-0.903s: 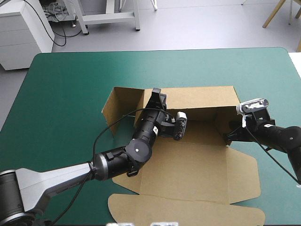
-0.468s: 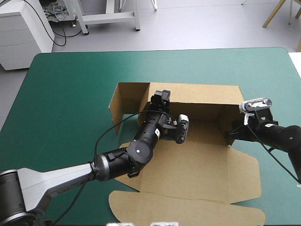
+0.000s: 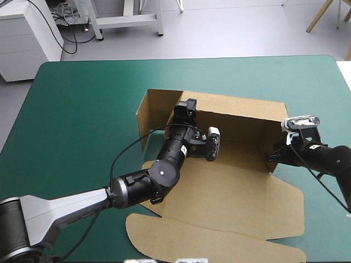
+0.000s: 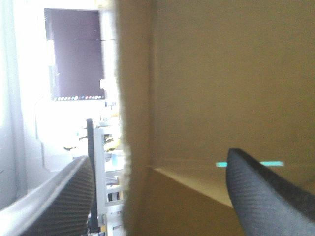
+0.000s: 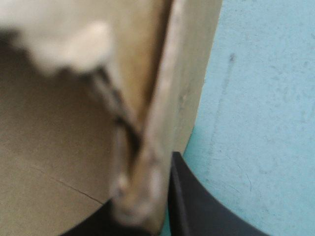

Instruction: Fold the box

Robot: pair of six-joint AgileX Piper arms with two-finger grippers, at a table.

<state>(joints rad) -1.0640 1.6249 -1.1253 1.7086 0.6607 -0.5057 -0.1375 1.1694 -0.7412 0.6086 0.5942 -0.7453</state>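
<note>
The brown box (image 3: 230, 189) lies mid-table with its back wall (image 3: 241, 115) and left end wall (image 3: 149, 112) raised and its lid (image 3: 219, 241) flat toward the near edge. My left gripper (image 3: 187, 108) is at the back wall's top edge, open. In the left wrist view the left gripper (image 4: 157, 196) has its black fingers (image 4: 266, 189) apart, with the board's edge (image 4: 135, 147) standing between them. My right gripper (image 3: 273, 156) is shut on the box's right end wall (image 5: 162, 123), pinching it just above the teal-green cover (image 5: 256, 98).
The table's far edge (image 3: 181, 60) lies well beyond the box. Open teal-green cover (image 3: 77, 126) spreads to the left of the box and at the far right. The lid's front flap reaches close to the table's near edge.
My left gripper has opened and let go of the back wall. The box has swung and shifted to the right, its left end wall now further in. The right gripper keeps its hold.
</note>
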